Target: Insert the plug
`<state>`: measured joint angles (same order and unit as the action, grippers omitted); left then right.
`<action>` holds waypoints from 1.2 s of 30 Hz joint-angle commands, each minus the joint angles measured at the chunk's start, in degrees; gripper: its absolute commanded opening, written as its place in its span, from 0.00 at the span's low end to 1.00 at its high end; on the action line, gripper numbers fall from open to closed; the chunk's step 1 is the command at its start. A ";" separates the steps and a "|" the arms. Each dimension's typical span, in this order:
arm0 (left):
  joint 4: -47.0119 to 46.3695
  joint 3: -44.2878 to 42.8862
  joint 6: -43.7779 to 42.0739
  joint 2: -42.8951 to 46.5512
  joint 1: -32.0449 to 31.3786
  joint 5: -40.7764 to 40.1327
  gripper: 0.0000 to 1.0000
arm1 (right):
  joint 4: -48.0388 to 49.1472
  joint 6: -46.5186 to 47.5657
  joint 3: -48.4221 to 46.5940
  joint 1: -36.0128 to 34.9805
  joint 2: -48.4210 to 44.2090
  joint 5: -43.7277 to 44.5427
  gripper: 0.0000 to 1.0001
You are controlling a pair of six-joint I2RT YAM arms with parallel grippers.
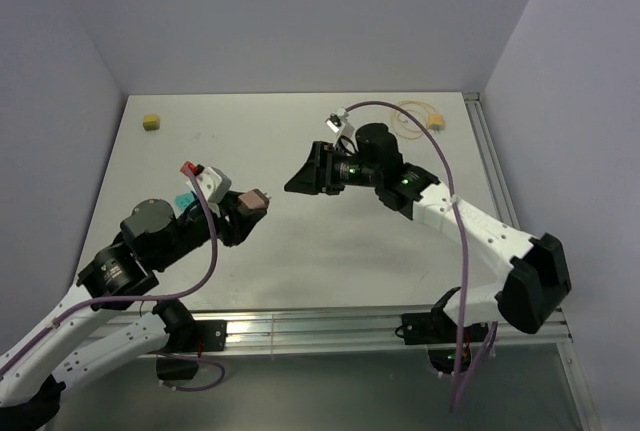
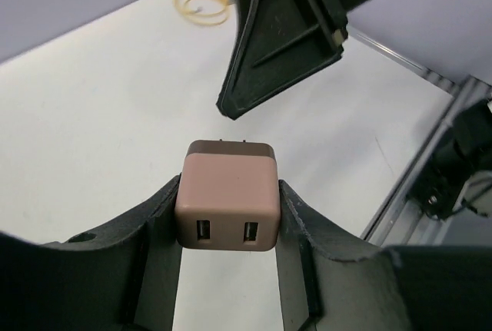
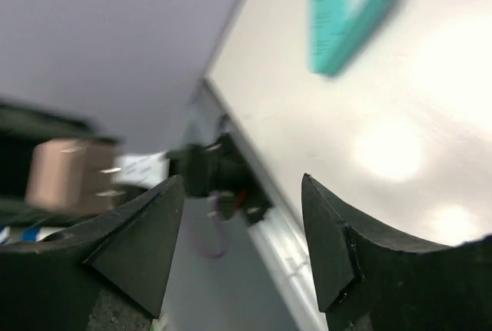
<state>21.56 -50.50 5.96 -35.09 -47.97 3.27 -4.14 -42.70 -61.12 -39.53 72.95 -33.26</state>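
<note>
The plug (image 1: 438, 122), small and yellow, lies at the table's far right on its looped pale-yellow cable (image 1: 412, 114). The cable also shows in the left wrist view (image 2: 201, 2). My left gripper (image 1: 252, 203) is shut on a pinkish-brown charger block (image 2: 227, 196) with two USB ports facing the camera, held above the table. My right gripper (image 1: 298, 183) is open and empty, raised over the table's middle, pointing at the left gripper and well apart from the plug. The right wrist view shows its jaws (image 3: 242, 185) spread, with the charger (image 3: 69, 173) blurred at left.
A teal wedge block (image 3: 346, 20) lies on the table, partly hidden by the left arm in the top view (image 1: 182, 199). A small yellow block (image 1: 151, 122) sits at the far left corner. A metal rail (image 1: 350, 326) runs along the near edge.
</note>
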 commanded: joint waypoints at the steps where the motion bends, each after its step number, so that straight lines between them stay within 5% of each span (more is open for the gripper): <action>1: 4.52 -2.40 9.40 -0.68 0.24 -13.52 0.00 | -2.80 5.60 -4.61 0.77 7.09 8.81 0.68; 8: 11.39 -5.57 15.66 -8.49 3.57 -19.18 0.00 | 1.16 7.80 -14.35 0.86 25.09 0.67 0.65; 18: 13.07 -8.30 18.74 -19.74 32.82 0.32 0.00 | 1.68 6.40 -32.03 3.22 42.44 -8.67 0.62; 29: 9.37 -10.14 24.45 -23.88 37.86 9.12 0.00 | -1.82 7.35 -41.35 2.88 52.82 -6.83 0.56; 36: 26.05 -20.76 43.00 -29.59 37.86 -10.12 0.00 | -6.93 10.88 -45.65 1.82 53.97 -1.21 0.54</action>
<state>40.34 -64.86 39.16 -63.05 -10.46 2.55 -9.28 -34.63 -101.51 -36.73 126.96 -37.39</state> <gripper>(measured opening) 0.481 0.548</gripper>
